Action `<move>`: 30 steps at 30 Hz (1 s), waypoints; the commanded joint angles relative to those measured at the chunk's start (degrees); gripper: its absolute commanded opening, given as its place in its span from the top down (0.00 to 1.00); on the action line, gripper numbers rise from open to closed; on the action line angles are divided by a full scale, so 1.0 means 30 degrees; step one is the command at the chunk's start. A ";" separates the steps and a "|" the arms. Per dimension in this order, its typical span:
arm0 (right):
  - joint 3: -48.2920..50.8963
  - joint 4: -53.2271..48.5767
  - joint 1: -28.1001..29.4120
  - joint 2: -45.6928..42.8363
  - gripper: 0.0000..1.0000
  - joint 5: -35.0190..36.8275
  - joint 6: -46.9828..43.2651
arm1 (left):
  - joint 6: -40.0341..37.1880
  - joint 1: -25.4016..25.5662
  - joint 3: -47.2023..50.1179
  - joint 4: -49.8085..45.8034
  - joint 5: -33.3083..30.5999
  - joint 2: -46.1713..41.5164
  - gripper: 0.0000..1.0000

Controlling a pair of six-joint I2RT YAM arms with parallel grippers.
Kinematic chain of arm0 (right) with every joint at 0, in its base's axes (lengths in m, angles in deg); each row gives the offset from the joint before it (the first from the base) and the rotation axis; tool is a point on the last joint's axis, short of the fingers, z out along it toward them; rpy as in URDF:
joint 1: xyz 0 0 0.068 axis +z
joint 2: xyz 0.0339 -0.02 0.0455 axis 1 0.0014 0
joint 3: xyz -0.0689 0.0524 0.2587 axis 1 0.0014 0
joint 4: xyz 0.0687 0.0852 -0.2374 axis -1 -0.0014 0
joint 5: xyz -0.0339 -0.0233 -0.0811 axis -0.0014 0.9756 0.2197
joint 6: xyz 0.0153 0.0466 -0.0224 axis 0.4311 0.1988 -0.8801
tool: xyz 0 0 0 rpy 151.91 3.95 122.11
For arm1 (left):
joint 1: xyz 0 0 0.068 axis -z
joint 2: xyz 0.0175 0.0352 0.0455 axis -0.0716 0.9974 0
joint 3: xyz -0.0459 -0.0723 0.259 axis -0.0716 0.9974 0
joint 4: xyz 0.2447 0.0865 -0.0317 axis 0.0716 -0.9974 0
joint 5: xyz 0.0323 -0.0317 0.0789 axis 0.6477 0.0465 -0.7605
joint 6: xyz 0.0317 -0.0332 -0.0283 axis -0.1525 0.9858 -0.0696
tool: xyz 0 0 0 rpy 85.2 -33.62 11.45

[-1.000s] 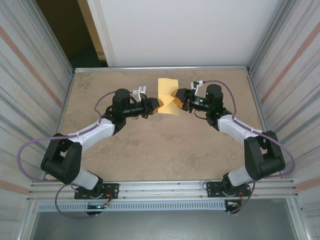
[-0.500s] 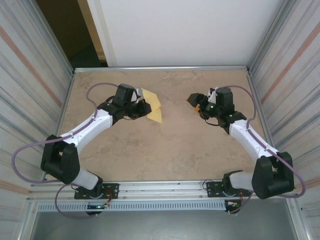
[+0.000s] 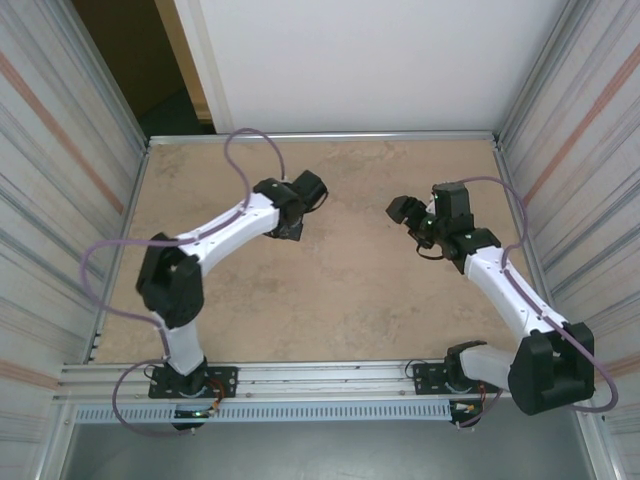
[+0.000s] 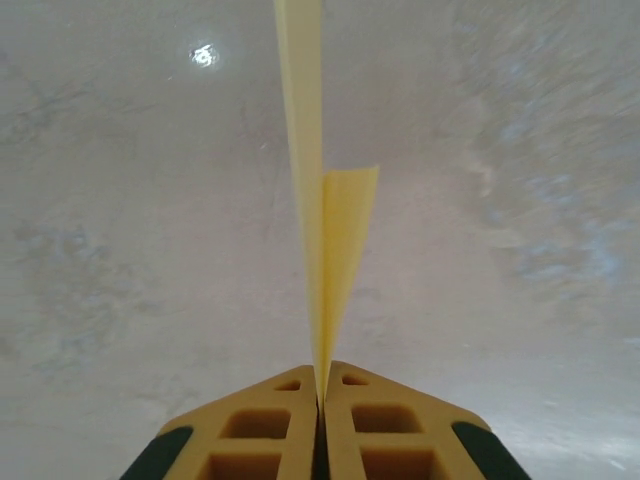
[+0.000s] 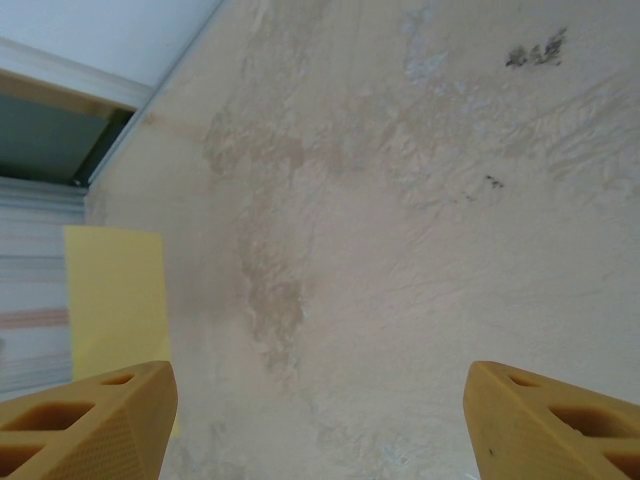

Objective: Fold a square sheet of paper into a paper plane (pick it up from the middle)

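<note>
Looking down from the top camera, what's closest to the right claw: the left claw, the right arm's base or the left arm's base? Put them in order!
From the right gripper in the top view:
1. left gripper, just across on the left, pinching the folded paper.
2. right arm's base, at the near edge, right side.
3. left arm's base, at the near edge, left side.

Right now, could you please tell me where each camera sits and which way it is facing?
Top external: above and behind the arm bases, looking down on the table; both arms show whole.
Left wrist: on the left arm, looking along the left gripper at the table; its fingers are shut on the paper, seen edge-on.
Right wrist: on the right arm, looking down at the table between the open right gripper's fingers.
Shared: both wrist views show the paper.
</note>
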 commanded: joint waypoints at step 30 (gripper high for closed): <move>-0.4135 0.0700 0.6058 0.7942 0.44 -0.0783 -0.1062 | 0.3286 -0.8521 1.0052 1.1543 1.6959 -0.6823 0.23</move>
